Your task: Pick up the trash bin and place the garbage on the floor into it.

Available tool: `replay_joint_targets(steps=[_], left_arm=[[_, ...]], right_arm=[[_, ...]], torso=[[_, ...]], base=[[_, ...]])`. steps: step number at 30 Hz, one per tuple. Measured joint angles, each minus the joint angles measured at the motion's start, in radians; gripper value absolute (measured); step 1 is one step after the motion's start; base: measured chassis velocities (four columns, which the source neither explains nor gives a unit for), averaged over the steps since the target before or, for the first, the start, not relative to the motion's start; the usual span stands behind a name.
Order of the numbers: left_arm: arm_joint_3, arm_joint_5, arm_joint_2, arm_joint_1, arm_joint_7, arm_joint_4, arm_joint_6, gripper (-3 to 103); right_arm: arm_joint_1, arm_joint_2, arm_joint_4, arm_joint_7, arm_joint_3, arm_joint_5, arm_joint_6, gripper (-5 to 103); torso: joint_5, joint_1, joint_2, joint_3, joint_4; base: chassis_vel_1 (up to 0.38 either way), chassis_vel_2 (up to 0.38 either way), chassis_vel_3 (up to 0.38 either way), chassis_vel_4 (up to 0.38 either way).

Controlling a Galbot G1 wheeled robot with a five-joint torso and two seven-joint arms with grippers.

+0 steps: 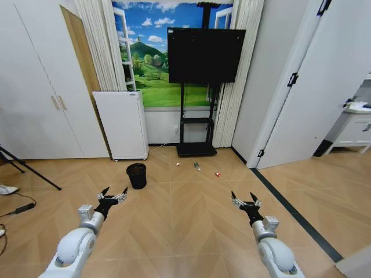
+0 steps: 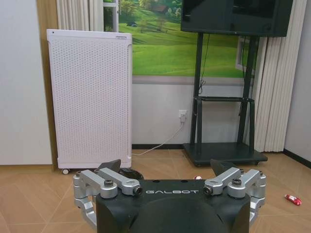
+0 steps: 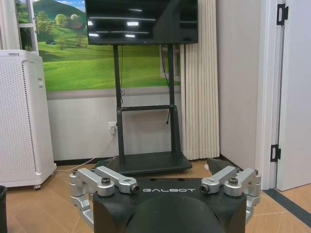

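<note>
Trash bin just ahead of spread left hand, right hand spread, garbage beyond.

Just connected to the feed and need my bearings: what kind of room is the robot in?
Probably a staged living room or lounge: a TV on a wheeled stand, a white perforated appliance, curtains beside a landscape mural, and herringbone wood flooring.

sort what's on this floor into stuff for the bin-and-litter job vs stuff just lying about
For the job:
- trash bin
- white-and-red scrap
- small bottle
- red bit
- left hand and right hand, both open and empty

Just lying about:
- white perforated appliance
- TV stand
- tripod leg
</note>
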Motion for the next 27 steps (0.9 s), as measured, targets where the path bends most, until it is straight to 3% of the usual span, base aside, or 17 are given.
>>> replay_joint_targets(steps=[27], left_arm=[[0.0, 0.0, 0.0, 0.0, 0.0, 0.0, 0.0, 100]], right_arm=[[0.0, 0.0, 0.0, 0.0, 0.0, 0.0, 0.0, 100]], torso=[[0.0, 0.0, 0.0, 0.0, 0.0]], base=[[0.0, 0.0, 0.0, 0.0]])
